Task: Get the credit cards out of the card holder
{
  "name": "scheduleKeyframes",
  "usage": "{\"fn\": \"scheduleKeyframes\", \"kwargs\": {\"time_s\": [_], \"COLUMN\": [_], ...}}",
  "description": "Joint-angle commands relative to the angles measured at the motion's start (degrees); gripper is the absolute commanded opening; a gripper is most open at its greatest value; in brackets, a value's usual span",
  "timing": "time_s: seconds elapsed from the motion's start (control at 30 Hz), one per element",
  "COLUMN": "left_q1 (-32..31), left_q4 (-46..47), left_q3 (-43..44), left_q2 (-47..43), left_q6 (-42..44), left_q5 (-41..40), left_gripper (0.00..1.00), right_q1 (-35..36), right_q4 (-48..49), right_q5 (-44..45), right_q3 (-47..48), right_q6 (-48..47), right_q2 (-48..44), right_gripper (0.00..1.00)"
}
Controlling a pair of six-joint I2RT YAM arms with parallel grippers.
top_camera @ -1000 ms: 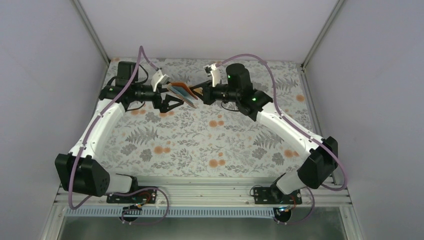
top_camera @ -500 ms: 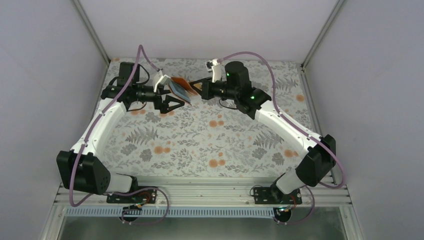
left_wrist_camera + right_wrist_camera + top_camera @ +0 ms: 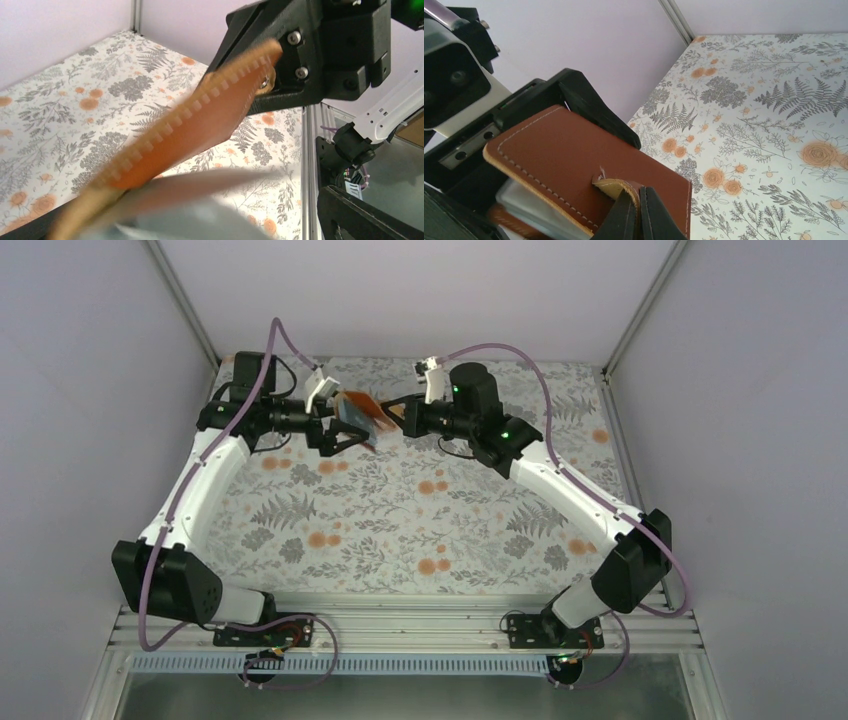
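"Two grippers close together above the far tabletop (image 3: 420, 530). Where's the card holder (image 3: 362, 408)?"
"Off the surface, hanging between them. Rust-brown cover with pale stitching, flaps parted, tilted."
"Right gripper (image 3: 640, 212)?"
"Closed, pinching the little brown tab (image 3: 620, 187) at the cover's edge. Clear in the right wrist view."
"Left gripper (image 3: 352, 435)?"
"Wide open. Black fingers (image 3: 591, 107) spread on either side of the holder's far end, and one sits just behind the upper flap. Contact: cannot tell."
"Anything inside?"
"Pale thin layers (image 3: 521, 200) between the flaps. Too blurred to say what they are."
"Left wrist view?"
"Upper flap crosses the middle, mostly in focus, running up to the right gripper's black body."
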Motion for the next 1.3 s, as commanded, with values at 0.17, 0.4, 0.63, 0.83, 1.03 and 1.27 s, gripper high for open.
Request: {"fn": "scheduleKeyframes", "kwargs": {"time_s": [0.17,0.4,0.63,0.83,1.03,1.27], "left_q1": [0.2,0.4,0.4,0.4,0.4,0.4], "left_q4": [-0.8,-1.2,-1.6,-1.9,0.4,3.3], "left_q3": [4.4,2.3,0.1,-1.3,-1.7,-3.5], "left_q2": [4.1,3.9,0.8,-0.2,-0.1,-0.5], "left_q6": [-1.0,1.6,3.3,3.7,0.2,-2.1], "left_q5": [0.7,-1.0,-0.1,0.4,-6.5,-13.2], "left_gripper": [1.0,0.8,0.27,0.02,0.02,0.02], "right_q1": [-0.4,-1.3,-2.4,-2.5,-2.4,5.7], "right_q4": [3.1,2.0,-1.8,-8.4,-13.1,-14.3], "right_q5": [0.4,0.0,-7.1,-9.0,4.1,12.3], "right_q3": [2.6,1.7,4.9,7.1,5.2,3.9], "right_q6": [1.7,0.9,-4.6,-14.0,-20.9,-31.7], "right_q2": [-1.1,-2.4,-0.5,-0.4,-4.6,-8.9], "right_gripper": [0.04,0.04,0.04,0.1,0.64,0.7]}}
